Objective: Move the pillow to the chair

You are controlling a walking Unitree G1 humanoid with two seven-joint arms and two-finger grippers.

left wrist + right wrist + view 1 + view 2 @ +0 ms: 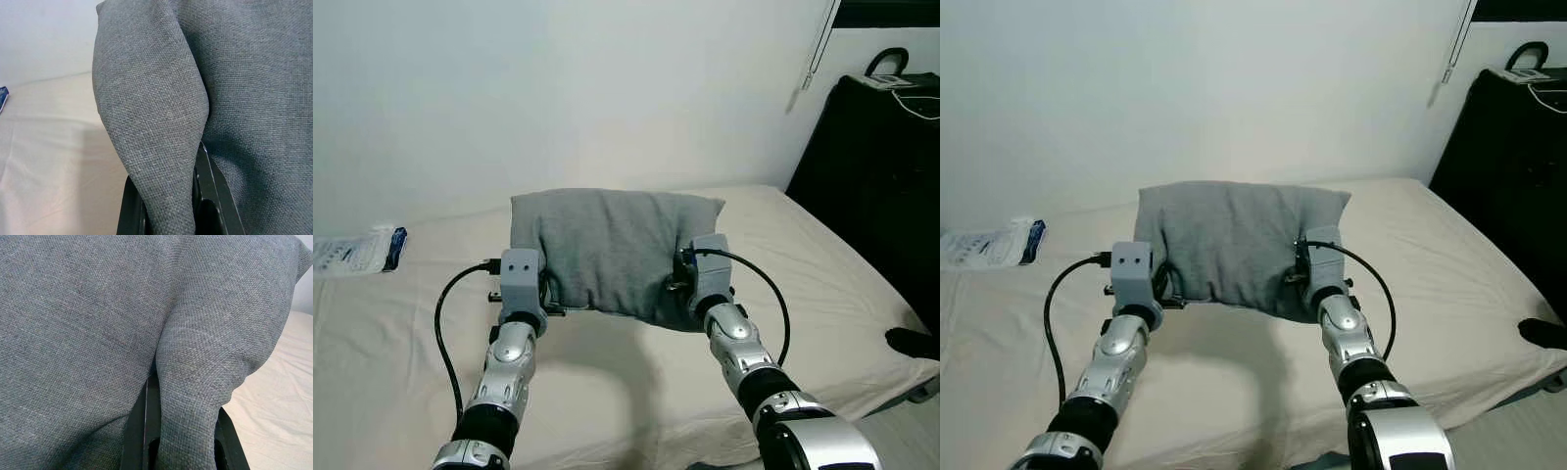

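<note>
Pillow (612,250) at frame centre, raised off the bed (401,333): left gripper (168,205) and right gripper (183,440) each clamp an edge fold for carrying

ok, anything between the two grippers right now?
The grey pillow. The left gripper and right gripper each pinch a fold of its fabric at opposite ends, seen in both wrist views; it hangs above the bed.

No legible text, label, brand, number or sign found. Print on the packet (354,251) at the bed's far left edge too small and blurred to read. Nothing readable on the pillow (612,250) fabric in either wrist view.
</note>
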